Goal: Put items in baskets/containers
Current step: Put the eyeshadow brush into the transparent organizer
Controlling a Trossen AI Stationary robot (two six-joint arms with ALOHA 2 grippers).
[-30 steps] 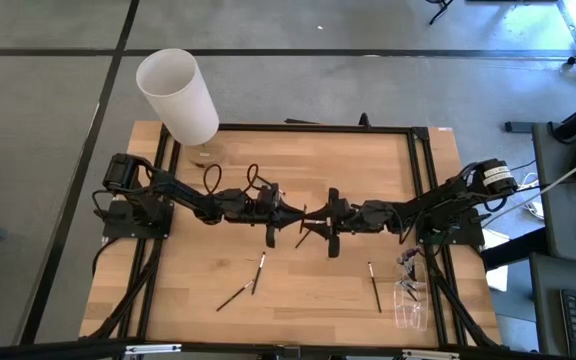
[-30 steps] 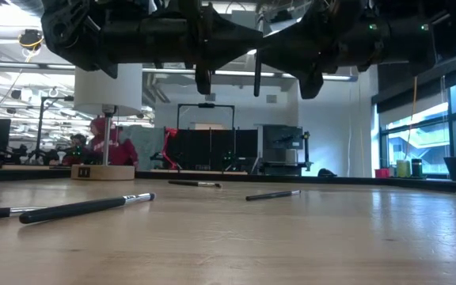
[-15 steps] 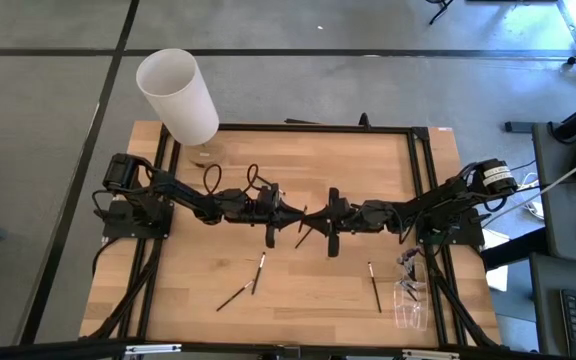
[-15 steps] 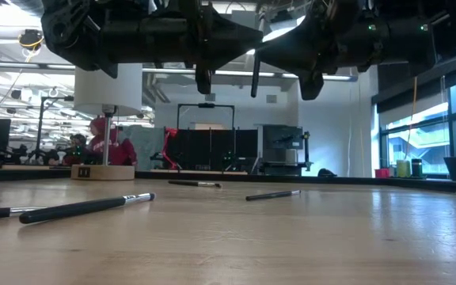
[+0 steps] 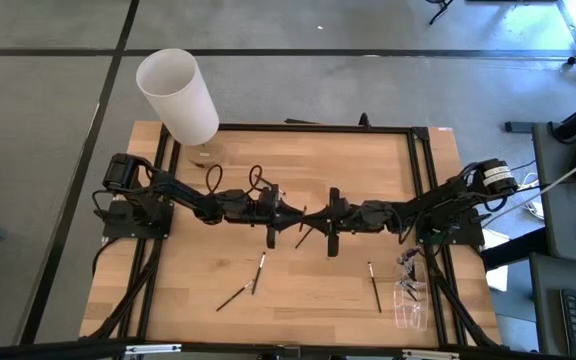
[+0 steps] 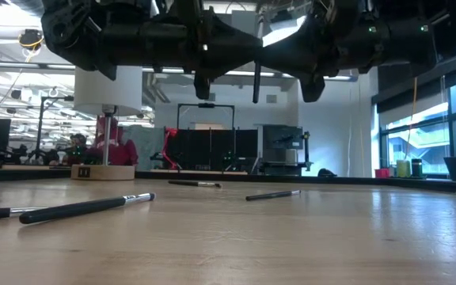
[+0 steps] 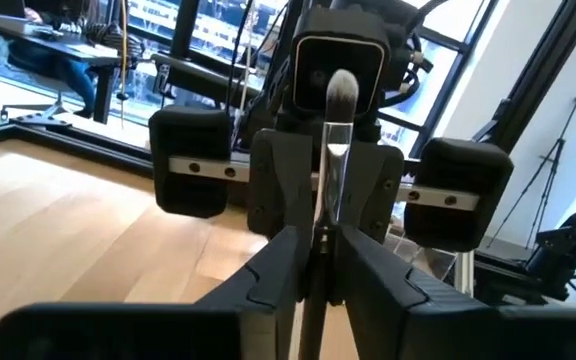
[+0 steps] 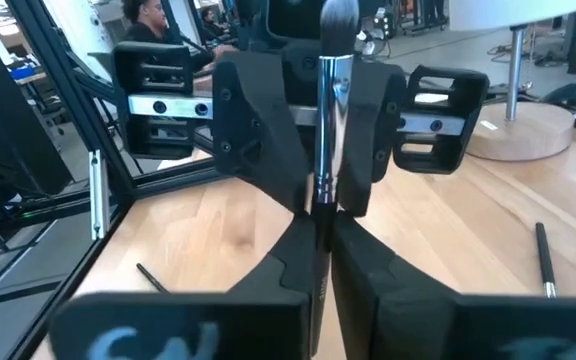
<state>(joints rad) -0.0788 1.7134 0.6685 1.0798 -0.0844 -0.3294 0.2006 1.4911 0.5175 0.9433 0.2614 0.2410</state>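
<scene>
One makeup brush (image 7: 336, 150) stands upright, bristles up, high above the middle of the table between my two grippers, which meet tip to tip there. My right gripper (image 8: 320, 215) is shut on it. My left gripper (image 7: 320, 245) faces it from the table's left, its fingers a little apart on either side of the brush shaft. In the low view the brush's black handle (image 6: 256, 85) hangs below the arms. Three more brushes (image 5: 258, 272) (image 5: 233, 297) (image 5: 375, 287) lie flat on the near half of the table. The clear holder (image 5: 409, 303) sits at the near right corner. My right gripper pinches the brush shaft (image 8: 319, 198) between its two fingers, about where the silvery ferrule ends. The fingers come in level from the table's right and lie across the shaft. The brush is upright and lifted clear of the table, with its head above the fingers and its handle below.
A white cylinder lamp (image 5: 178, 95) stands on a round base at the far left corner. A black frame (image 5: 318, 128) runs round the table. Bare wood (image 5: 313, 160) lies between the arms and the far edge.
Both arms have stayed where they were. In the low view the brush tipped slightly, and its lower end now hangs a little lower under the grippers.
</scene>
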